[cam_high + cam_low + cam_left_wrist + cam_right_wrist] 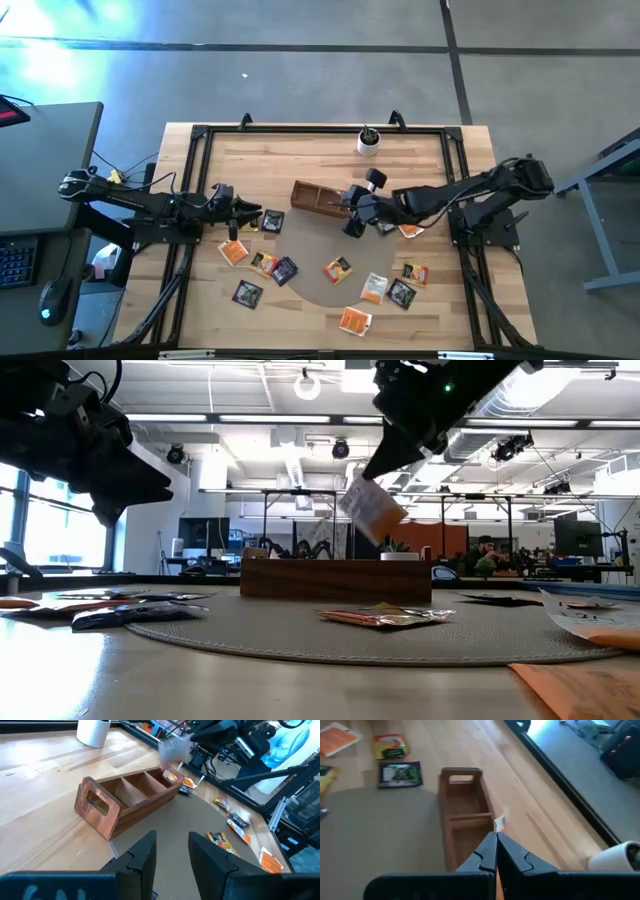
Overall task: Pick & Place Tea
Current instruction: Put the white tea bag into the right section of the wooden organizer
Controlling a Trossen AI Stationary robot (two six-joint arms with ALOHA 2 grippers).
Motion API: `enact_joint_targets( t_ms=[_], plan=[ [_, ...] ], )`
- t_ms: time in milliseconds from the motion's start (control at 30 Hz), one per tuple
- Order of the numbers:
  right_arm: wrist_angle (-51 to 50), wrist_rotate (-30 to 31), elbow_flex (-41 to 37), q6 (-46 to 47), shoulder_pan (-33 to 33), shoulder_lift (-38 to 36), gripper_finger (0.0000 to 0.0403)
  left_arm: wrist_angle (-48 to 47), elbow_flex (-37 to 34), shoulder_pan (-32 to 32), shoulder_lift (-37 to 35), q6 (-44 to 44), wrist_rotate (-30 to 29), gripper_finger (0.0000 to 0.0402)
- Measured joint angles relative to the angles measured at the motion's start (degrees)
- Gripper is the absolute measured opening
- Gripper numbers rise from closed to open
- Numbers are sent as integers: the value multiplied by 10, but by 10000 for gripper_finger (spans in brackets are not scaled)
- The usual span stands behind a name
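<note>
Right gripper (372,478): fingers clamped on whitish-orange tea sachet (370,508), hanging above wooden caddy (335,577), likely for drop-in. Left gripper (170,860): fingers apart, empty, waiting beside caddy.

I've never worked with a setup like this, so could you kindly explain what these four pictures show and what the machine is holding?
It is a robot with two dark arms at a wooden table. One picture looks straight down, one looks level across the tabletop, and one comes from each wrist. Tea sachets lie scattered on a grey mat beside a wooden compartment box; a white plant pot stands at the far edge. The right gripper is shut on a whitish sachet, holding it above the box. The left gripper waits open at the left side.
</note>
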Motion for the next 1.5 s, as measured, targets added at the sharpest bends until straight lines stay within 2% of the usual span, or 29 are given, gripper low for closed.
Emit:
enact_joint_targets(
  t_ms=[267, 567, 733, 1033, 1200, 1300, 1500],
  plan=[
    [-49, -102, 0, 64, -39, 0, 0, 0, 0, 0, 0, 1, -2, 112],
    [-74, -72, 0, 87, -51, 0, 0, 0, 0, 0, 0, 1, -3, 112],
    [-49, -89, 0, 78, -51, 10, 0, 0, 0, 0, 0, 1, -3, 112],
    [-20, -83, 0, 64, -52, 52, 0, 0, 0, 0, 0, 1, -3, 112],
    [-26, -116, 0, 65, -61, 51, 1, 0, 0, 0, 0, 3, -3, 112],
    [-48, -122, 1, 78, -62, 55, 8, 0, 0, 0, 0, 3, -3, 112],
    [-83, -96, 1, 75, -62, 55, 38, 0, 0, 0, 0, 3, -3, 112]
  ],
)
